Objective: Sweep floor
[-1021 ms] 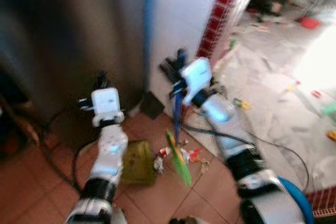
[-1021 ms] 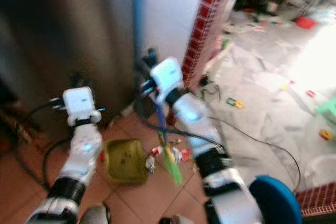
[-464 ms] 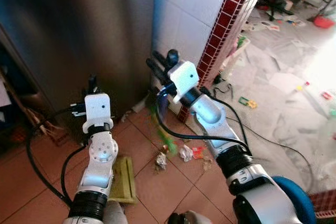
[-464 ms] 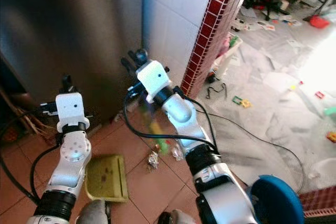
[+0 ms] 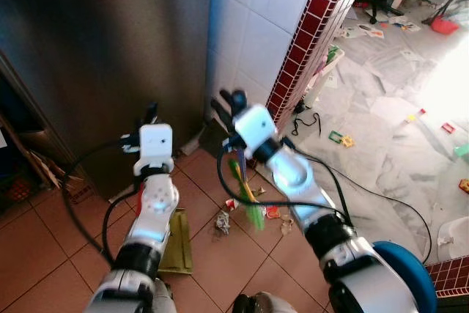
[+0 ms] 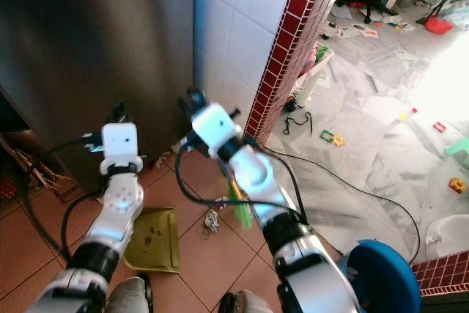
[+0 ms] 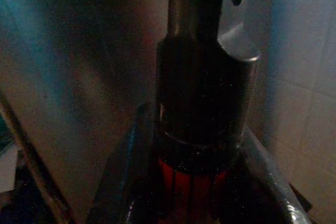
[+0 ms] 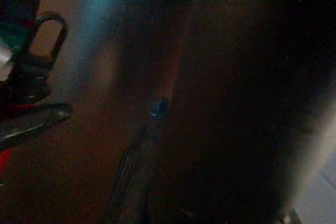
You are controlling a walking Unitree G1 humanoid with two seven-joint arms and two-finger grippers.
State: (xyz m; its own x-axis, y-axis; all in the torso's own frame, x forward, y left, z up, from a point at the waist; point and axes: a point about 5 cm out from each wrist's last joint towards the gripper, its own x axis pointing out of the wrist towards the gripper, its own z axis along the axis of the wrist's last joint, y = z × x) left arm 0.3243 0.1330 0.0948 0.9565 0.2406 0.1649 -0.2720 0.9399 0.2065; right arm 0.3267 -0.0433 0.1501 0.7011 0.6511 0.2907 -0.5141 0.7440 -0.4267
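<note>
My right gripper (image 5: 229, 102) is shut on a broom; its blurred green bristles (image 5: 250, 197) hang just above the terracotta tiles. Small scraps of litter (image 5: 222, 222) and a red scrap (image 5: 272, 212) lie under and beside the bristles. My left gripper (image 5: 149, 113) is shut on the dark upright handle (image 7: 202, 77) of a yellow-green dustpan (image 6: 152, 240). The pan rests on the floor left of the litter. The right wrist view is very dark.
A dark metal cabinet front (image 5: 95, 42) and a white tiled wall (image 5: 256, 20) with a red tile edge (image 5: 308, 27) stand close ahead. Black cables (image 5: 381, 199) trail across the marble floor (image 5: 396, 108) on the right, which is strewn with toys and paper.
The broom's bristles have swung toward the litter and blurred. The left arm has shifted a little right with the dustpan handle. The camera has moved slightly.
</note>
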